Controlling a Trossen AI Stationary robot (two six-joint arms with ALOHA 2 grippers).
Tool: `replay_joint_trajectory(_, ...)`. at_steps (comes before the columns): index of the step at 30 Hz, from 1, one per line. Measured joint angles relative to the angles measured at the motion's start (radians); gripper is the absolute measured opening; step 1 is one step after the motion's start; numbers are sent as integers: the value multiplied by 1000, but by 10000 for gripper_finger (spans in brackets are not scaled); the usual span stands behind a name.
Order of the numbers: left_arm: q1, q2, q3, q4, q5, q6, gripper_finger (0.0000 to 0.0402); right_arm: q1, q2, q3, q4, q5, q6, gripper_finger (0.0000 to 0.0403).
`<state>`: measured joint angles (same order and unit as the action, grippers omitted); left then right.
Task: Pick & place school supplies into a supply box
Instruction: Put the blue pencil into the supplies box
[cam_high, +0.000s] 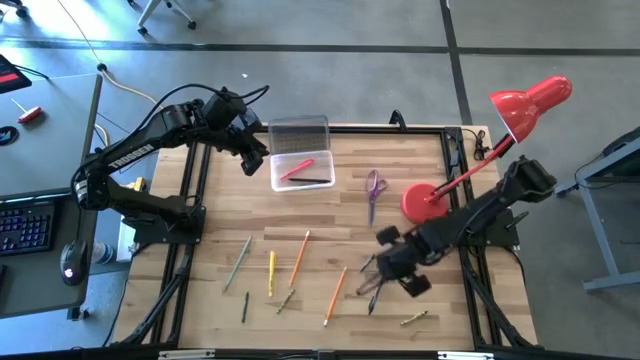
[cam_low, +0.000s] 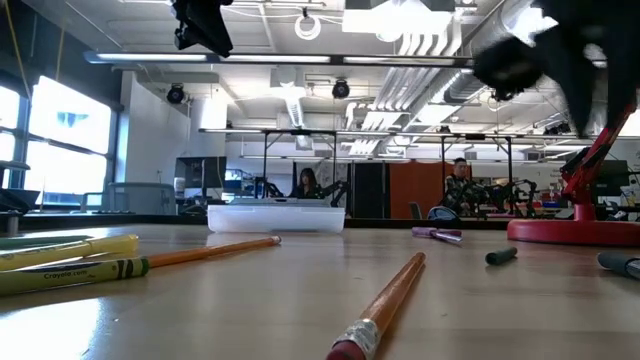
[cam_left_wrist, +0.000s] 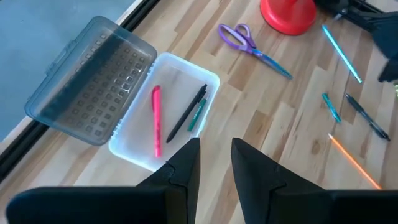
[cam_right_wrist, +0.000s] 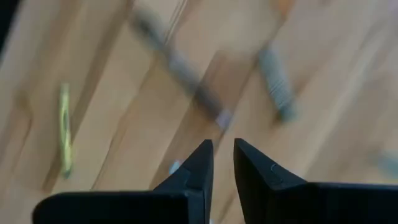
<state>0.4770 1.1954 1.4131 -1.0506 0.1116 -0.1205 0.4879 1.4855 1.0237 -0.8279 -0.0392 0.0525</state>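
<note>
Supply box (cam_high: 301, 170) sits near scissors (cam_high: 374, 187) and red lamp (cam_high: 430, 200).

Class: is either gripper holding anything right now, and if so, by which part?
Nothing is held. The left gripper and right gripper both show an empty gap between their fingers.

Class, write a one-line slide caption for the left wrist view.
Left end effector hovers by the open box holding a pink marker and two pens; scissors lie beyond.

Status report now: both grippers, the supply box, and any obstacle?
Left gripper empty, narrowly open above supply box. Right gripper empty, over loose pens. Box open. Nothing blocking.
</note>
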Motion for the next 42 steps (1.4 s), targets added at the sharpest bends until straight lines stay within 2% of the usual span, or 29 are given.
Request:
replay_joint_trajectory(4,0,0,0,0,0,-27,120,71,-2,-124,41,-35,51,27)
replay_joint_trajectory(11,0,0,0,1,0,-86,120,144,-3,-223,135,-44,79,21)
replay_joint_trajectory(18,0,0,-1,22,-1,-134,120,160,-3,-286,211,52,10,53)
replay_joint_trajectory(23,0,0,-1,38,-1,-147,120,160,-3,-302,219,17,-32,80)
replay_joint_trajectory(27,0,0,-1,38,-2,-147,120,161,-2,-303,251,15,-85,87)
replay_joint_trajectory(30,0,0,-1,38,-26,-147,120,160,18,-309,312,57,-129,82)
replay_joint_trajectory(34,0,0,-1,38,-42,-147,120,150,64,-365,451,5,-140,67)
replay_joint_trajectory(40,0,0,-1,32,-42,-120,120,151,79,-368,446,94,-164,40)
replay_joint_trajectory(42,0,0,-1,32,-44,-117,120,134,78,-370,470,85,-170,29)
